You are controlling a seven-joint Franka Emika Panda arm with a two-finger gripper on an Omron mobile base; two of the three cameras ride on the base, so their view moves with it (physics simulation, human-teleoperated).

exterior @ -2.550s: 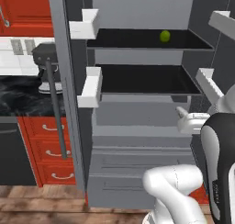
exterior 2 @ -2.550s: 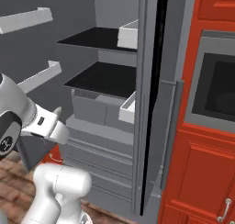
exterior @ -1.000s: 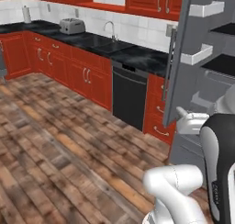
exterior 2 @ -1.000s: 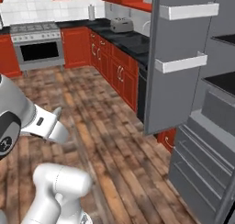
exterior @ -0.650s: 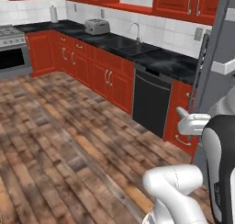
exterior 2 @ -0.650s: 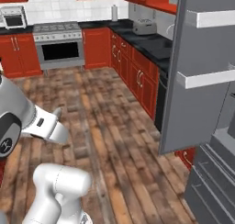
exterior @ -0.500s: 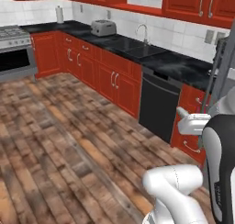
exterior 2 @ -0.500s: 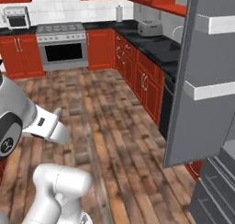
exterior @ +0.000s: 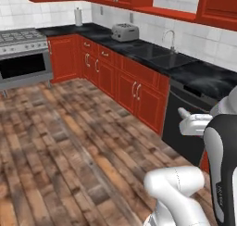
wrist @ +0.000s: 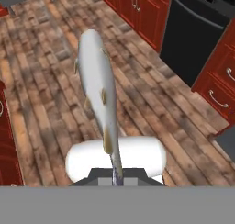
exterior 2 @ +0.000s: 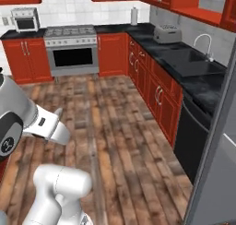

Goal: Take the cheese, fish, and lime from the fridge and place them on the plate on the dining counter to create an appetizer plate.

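Closest in, in the hand view: gripper squeezed almost all the way shut on the thin tail of the small, slim, silvery-grey fish. Tail pinched right between the two dark tips, long body sticking straight out ahead of the jaws, head far from them, out over the brown wooden plank floor. Only a small pinch on a skinny tail, and a fish like this looks slippery, so probably best to keep the squeeze tight and drive smoothly, with no jerks or quick turns that could swing the long body and shake it loose. Also wise to keep the hand level and away from cupboards while rolling to the counter with the plate. A bit farther off, a black dishwasher front and red lower cabinets with silver handles. Edge of the tall grey steel fridge at the right side of the right base view. Farther back, a black countertop with a sink and curved tap, a silver toaster, and a steel oven range by the far wall.
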